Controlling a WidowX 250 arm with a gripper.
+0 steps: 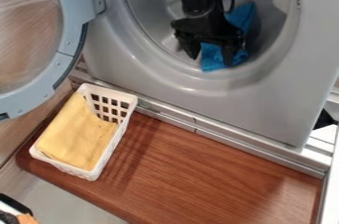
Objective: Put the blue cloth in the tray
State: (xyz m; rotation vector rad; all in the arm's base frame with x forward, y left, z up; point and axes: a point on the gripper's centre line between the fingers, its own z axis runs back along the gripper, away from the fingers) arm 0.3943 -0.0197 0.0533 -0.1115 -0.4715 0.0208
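The black gripper (210, 61) hangs in the round opening of the washing machine, its two fingers spread apart and pointing down. Behind and beside it lies the blue cloth (244, 16), partly covered by the gripper; its lower part shows between the fingers and around the right one. Whether the fingers touch the cloth, I cannot tell. At the lower left, a white slatted tray (124, 98) like a basket stands on the brown wooden surface, with a folded yellow cloth in it.
The open round door (67, 44) of the machine is at the left edge. A metal rail (195, 123) runs between the grey machine front (265, 104) and the wooden surface (192, 168). Part of another object shows in the lower left corner.
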